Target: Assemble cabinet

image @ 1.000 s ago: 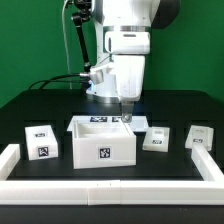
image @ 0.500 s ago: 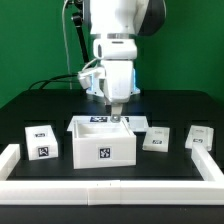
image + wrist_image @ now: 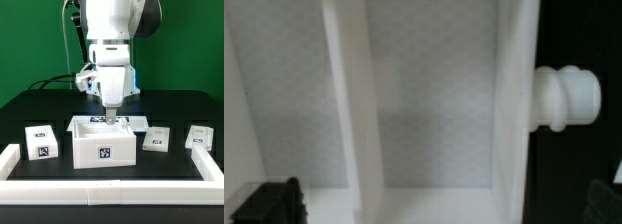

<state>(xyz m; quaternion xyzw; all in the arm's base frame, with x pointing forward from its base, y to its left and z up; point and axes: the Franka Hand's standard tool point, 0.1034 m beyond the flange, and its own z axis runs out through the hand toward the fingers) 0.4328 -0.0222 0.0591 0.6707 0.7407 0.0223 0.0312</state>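
The cabinet is a white open-topped box with a black-and-white tag on its front face, standing at the middle of the black table. My gripper hangs straight down over the cabinet's back wall, its tips about at the rim. In the wrist view the cabinet fills the picture, with an inner divider and a round white knob on its outer side. One dark finger shows at one edge and the other is only faint at the far edge. My gripper is open and holds nothing.
Three small white tagged blocks lie beside the cabinet: one at the exterior view's left, two at its right. The marker board lies behind the cabinet. A low white border rail runs along the front.
The arm has moved toward the exterior view's left, from over the cabinet's back right corner to over the middle of its back wall, and has come slightly lower.
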